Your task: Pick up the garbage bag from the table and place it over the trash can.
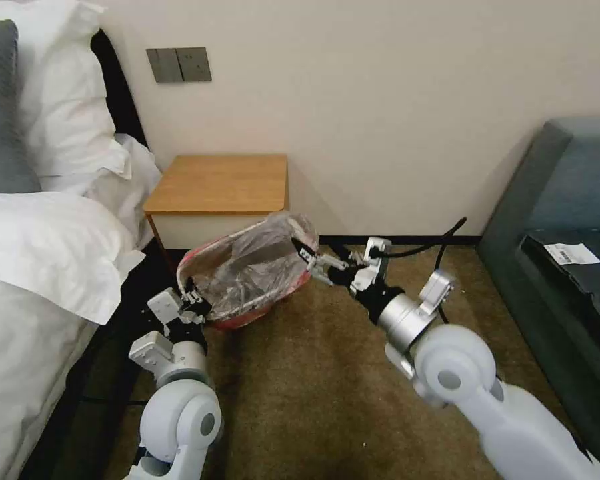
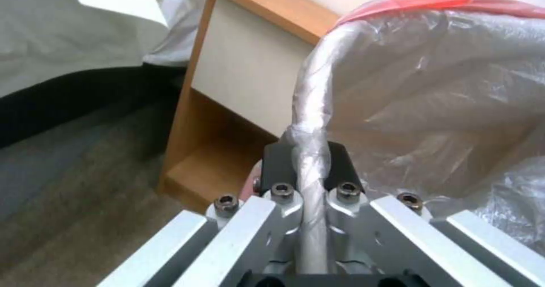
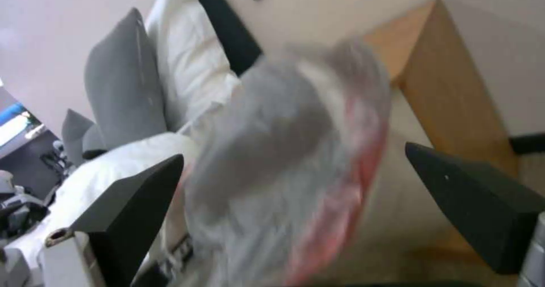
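The garbage bag [image 1: 253, 270], grey crinkled plastic with a red rim, hangs spread open in front of the table [image 1: 217, 183], above the carpet. My left gripper [image 1: 193, 300] is shut on the bag's near-left rim. In the left wrist view, the twisted rim [image 2: 311, 121] runs between the closed fingers [image 2: 284, 163]. My right gripper [image 1: 307, 257] is at the bag's right side with its jaws wide apart. The blurred bag [image 3: 295, 163] lies between its black fingers [image 3: 136, 202]. The trash can is hidden.
A bed with white bedding [image 1: 40, 253] and a grey pillow [image 1: 0, 113] stands close on the left. A dark teal sofa [image 1: 567, 220] is on the right. Brown carpet [image 1: 313, 387] lies open between them. The wall runs behind the table.
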Tool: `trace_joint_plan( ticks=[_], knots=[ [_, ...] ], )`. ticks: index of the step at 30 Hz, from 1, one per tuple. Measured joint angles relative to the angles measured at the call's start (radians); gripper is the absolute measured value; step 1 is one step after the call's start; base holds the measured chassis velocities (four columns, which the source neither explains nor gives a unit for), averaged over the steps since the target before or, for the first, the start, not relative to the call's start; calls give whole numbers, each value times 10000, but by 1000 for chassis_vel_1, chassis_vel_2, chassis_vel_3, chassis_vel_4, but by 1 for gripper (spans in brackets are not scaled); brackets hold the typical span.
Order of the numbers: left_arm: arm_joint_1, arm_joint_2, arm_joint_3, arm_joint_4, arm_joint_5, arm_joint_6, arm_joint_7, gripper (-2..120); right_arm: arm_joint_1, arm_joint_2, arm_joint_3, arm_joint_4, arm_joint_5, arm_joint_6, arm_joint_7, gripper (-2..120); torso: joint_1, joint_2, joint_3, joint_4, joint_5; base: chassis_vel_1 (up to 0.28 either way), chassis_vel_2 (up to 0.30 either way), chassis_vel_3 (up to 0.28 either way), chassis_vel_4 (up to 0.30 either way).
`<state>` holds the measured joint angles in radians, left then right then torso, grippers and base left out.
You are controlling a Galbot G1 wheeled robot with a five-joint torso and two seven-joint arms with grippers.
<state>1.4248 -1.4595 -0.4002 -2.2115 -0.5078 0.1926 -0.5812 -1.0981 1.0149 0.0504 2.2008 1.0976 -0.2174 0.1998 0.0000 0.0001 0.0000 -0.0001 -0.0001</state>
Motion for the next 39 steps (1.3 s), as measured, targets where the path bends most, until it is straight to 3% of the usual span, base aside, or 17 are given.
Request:
trace_joint_plan(
  ticks=[11, 21, 24, 30, 36, 39],
  knots=[
    [9, -69, 13, 1, 52, -15, 9, 0, -222, 403, -140, -128, -294, -1, -114, 97, 0, 0, 0, 2, 0, 0, 0, 0, 0],
    [-45, -73, -10, 15, 78, -45, 11, 0, -462, 510, -158, -253, -543, 49, -232, 68, 0, 0, 0, 1, 0, 0, 0, 0, 0],
    [-49, -70, -10, -66, 70, -46, 10, 0, -631, 536, -108, -296, -676, 110, -336, 49, 0, 0, 0, 0, 0, 0, 0, 0, 0],
    [-39, -58, -22, -81, 61, -45, 10, 0, -674, 575, -78, -304, -730, 162, -379, 32, 0, 0, 0, 1, 1, 0, 0, 0, 0],
    [-64, -26, -27, -82, 40, -43, 4, 0, -646, 585, -48, -286, -839, 222, -452, 6, 0, 0, 0, 1, 1, 0, 0, 0, 0],
    [-63, -27, -27, -82, 39, -43, 4, 0, -631, 587, -38, -285, -899, 252, -483, 0, 0, -1, 0, 1, 1, 0, 0, 0, 0]
  ],
)
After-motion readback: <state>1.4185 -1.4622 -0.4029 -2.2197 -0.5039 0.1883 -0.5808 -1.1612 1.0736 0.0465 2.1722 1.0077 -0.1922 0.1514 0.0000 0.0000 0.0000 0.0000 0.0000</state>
